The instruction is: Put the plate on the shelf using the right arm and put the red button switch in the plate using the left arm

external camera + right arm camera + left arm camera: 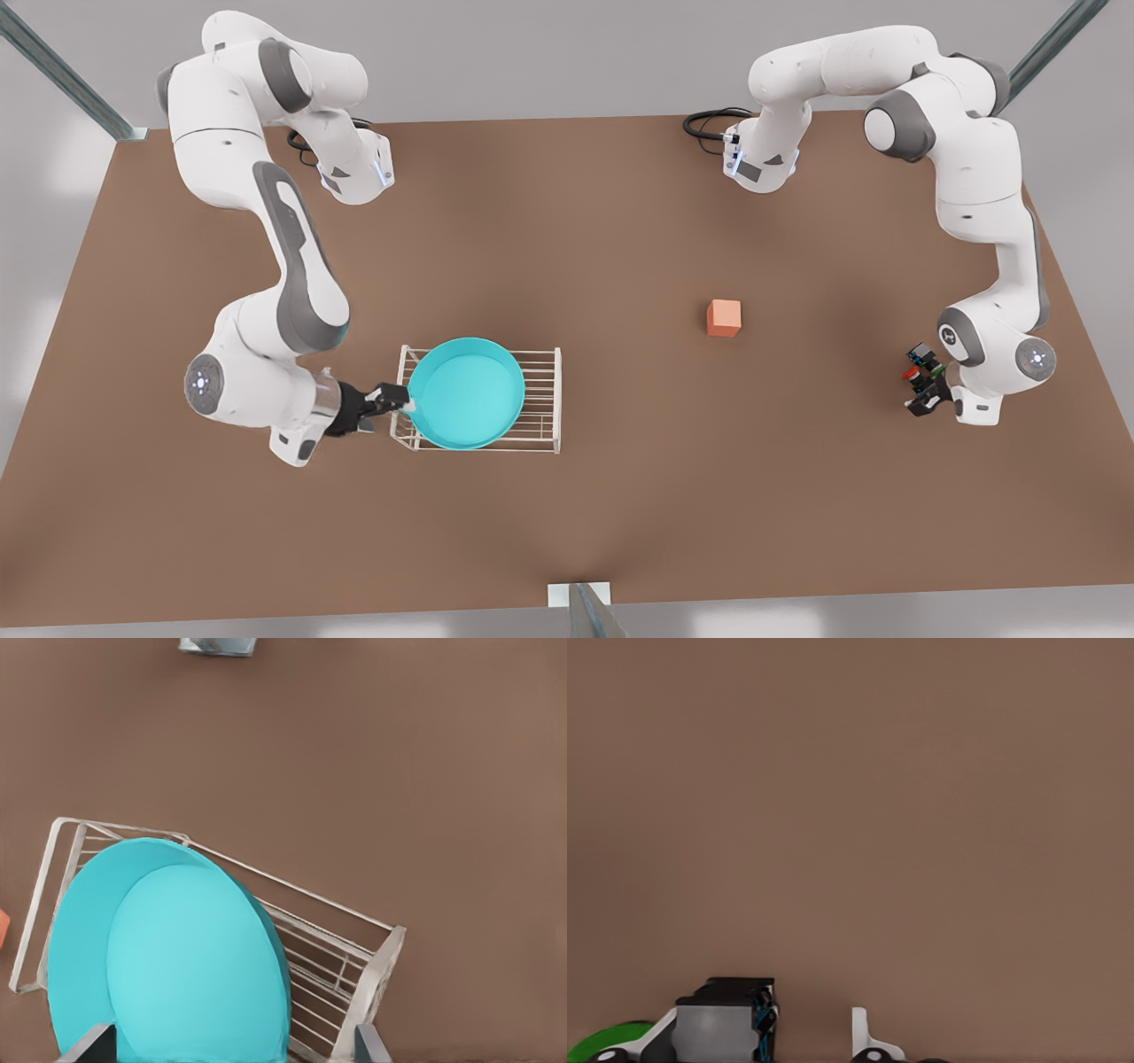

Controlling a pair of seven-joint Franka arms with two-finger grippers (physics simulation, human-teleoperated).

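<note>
My right hand (396, 403), lower left of the front view, is open at the rim of the round turquoise plate (467, 392) lying on the white wire shelf (542, 400). My left hand (930, 396), far right, hovers at the tiny red button switch (911, 375) on the brown tabletop (567, 496); its finger spread I cannot tell.
</note>
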